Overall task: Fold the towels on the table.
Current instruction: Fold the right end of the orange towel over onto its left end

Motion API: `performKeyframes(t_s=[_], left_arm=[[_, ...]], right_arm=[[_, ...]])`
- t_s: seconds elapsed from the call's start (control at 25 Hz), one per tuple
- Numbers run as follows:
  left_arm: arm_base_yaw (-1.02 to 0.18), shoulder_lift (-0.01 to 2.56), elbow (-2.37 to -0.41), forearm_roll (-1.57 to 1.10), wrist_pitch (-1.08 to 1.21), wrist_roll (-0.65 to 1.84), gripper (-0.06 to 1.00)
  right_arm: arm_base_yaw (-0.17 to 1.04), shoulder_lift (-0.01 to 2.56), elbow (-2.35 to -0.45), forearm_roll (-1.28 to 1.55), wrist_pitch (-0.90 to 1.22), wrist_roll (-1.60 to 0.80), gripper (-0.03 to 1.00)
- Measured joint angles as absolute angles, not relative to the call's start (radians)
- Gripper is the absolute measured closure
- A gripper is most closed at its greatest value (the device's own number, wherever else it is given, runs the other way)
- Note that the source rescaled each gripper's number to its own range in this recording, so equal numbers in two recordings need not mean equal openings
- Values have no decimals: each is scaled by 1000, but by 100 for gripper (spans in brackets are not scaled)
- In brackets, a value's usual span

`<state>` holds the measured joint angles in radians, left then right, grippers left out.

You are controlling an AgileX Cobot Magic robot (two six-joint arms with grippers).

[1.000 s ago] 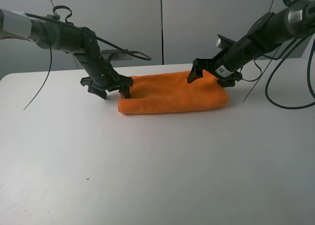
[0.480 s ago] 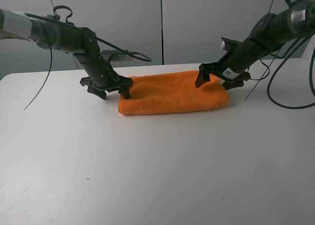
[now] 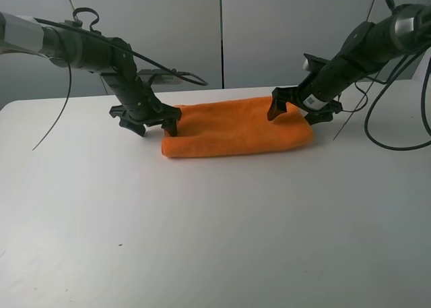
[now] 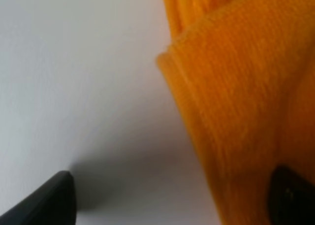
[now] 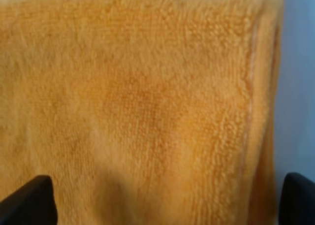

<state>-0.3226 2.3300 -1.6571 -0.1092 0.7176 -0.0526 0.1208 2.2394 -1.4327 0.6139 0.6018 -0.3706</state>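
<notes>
Orange towel [image 3: 236,131], folded near the table's [image 3: 202,240] far edge, is straddled endwise by left gripper [image 3: 153,125] and right gripper [image 3: 296,112], both spread, seemingly for pinching.

White matte table [image 3: 202,240]; folded orange towel [image 3: 236,129] lies flat near far edge, roughly centred.

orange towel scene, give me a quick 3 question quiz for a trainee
1. True or false: the towel hangs over the edge of the table.
2. In the high view, the left arm's fingers are at which end of the towel? A: left end. B: right end. C: neither end.
3. Fill in: the right arm's fingers stand ___ over the towel.
Key: 1 false; 2 A; 3 open.
</notes>
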Motion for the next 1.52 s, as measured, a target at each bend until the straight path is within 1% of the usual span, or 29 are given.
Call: performKeyframes(t_s=[0.24,0.52,0.56,0.6,0.64,0.72,0.8,0.84,1.16,1.52], left_arm=[[-323,2330,-1657,-109,721,-51,-5],[-323,2330,-1657,-107,729,-51,-5],[-323,2330,-1657,-107,731,-51,-5],[-323,2330,-1657,-107,733,-51,-5],[-323,2330,-1657,-107,733,-51,-5],[-323,2330,-1657,-107,737,-47,-5],[-323,2330,-1657,-105,742,-31,-5],[-323,2330,-1657,-103,744,-23,-5],[-323,2330,-1658,-54,778,-9,-6],[-323,2330,-1660,-39,788,-26,-6]], right_arm=[[126,2247,-1437,717,610,-443,-1],[196,2251,-1437,722,617,-453,-1],[201,2251,-1437,722,620,-450,2],[201,2253,-1437,722,622,-450,6],[201,2255,-1437,718,626,-448,14],[201,2262,-1437,709,635,-446,44],[201,2269,-1437,699,646,-442,85],[201,2269,-1435,699,651,-437,90],[201,2232,-1431,766,698,-430,89],[201,2210,-1431,1065,849,-537,89]])
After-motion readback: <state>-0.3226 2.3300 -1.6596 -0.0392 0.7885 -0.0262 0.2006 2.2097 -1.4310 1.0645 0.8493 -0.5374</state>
